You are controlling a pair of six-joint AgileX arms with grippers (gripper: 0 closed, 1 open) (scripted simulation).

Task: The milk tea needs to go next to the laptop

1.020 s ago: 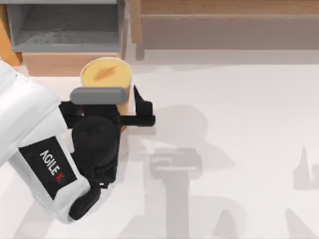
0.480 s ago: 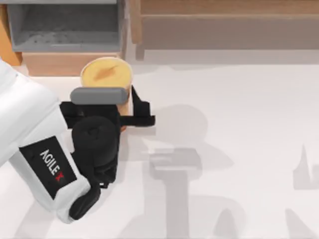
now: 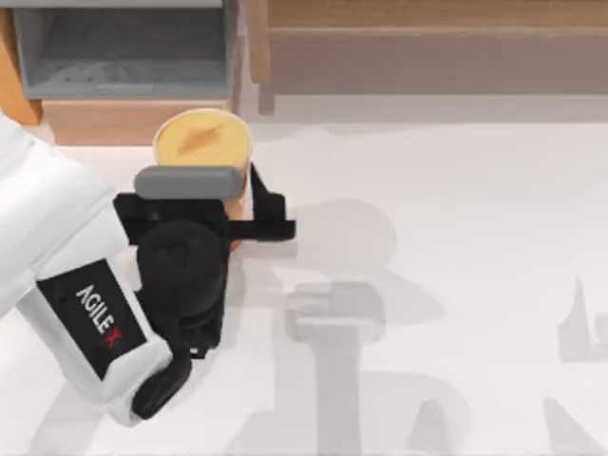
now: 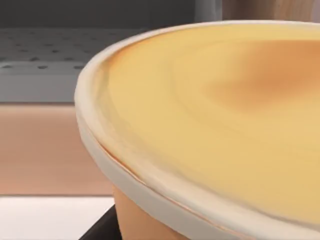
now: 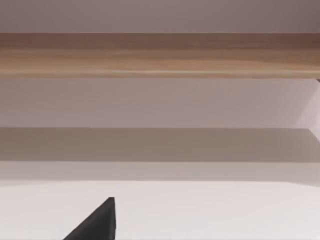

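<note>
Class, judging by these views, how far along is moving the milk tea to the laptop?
Done: the left end effector is at the milk tea, one finger beside its side. In hand: securing the cup. Left: lifting it and setting it by the laptop.

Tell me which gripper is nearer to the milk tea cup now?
Left. The left gripper sits around the milk tea cup at the table's left; the right gripper faces a wooden shelf, away from it.
</note>
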